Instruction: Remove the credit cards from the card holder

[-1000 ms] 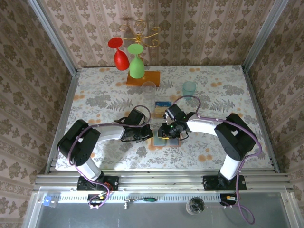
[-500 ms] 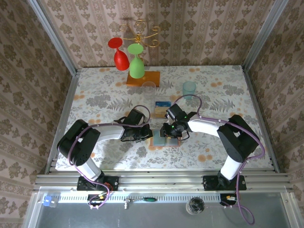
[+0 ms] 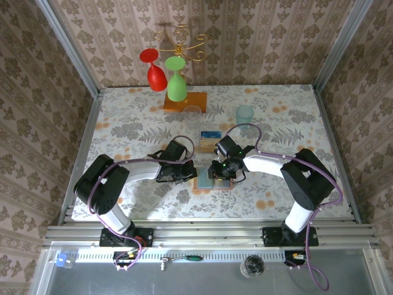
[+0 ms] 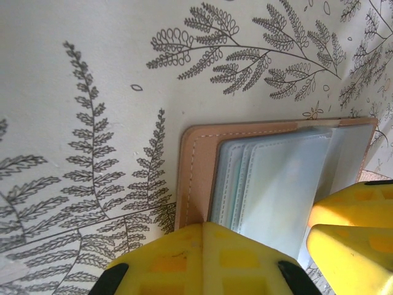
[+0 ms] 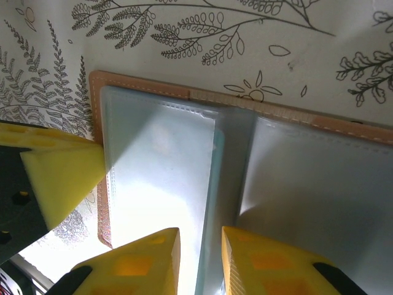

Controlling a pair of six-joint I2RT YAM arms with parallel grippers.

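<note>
The card holder (image 3: 213,182) lies open on the table between both grippers, salmon-brown rim (image 4: 199,153) outside and grey-blue pockets (image 5: 156,166) inside. My left gripper (image 3: 188,174) is shut, its yellow fingertips (image 4: 204,226) meeting and resting on the holder's left edge. My right gripper (image 3: 220,173) stands open by a narrow gap (image 5: 201,236) over the middle fold. A thin teal edge (image 5: 214,184), a card or a pocket lip, runs into that gap. A small stack of credit cards (image 3: 210,136), tan with a blue strip, lies on the table behind the holder.
At the back stands a glass rack on an orange wooden base (image 3: 185,101) with a red glass (image 3: 153,70) and a green glass (image 3: 177,85). A clear glass (image 3: 193,114) and a teal cup (image 3: 244,114) stand nearby. Walls close in the left and right sides.
My right gripper has crept a little right, over the holder's middle. The left gripper has stayed on the holder's edge.
</note>
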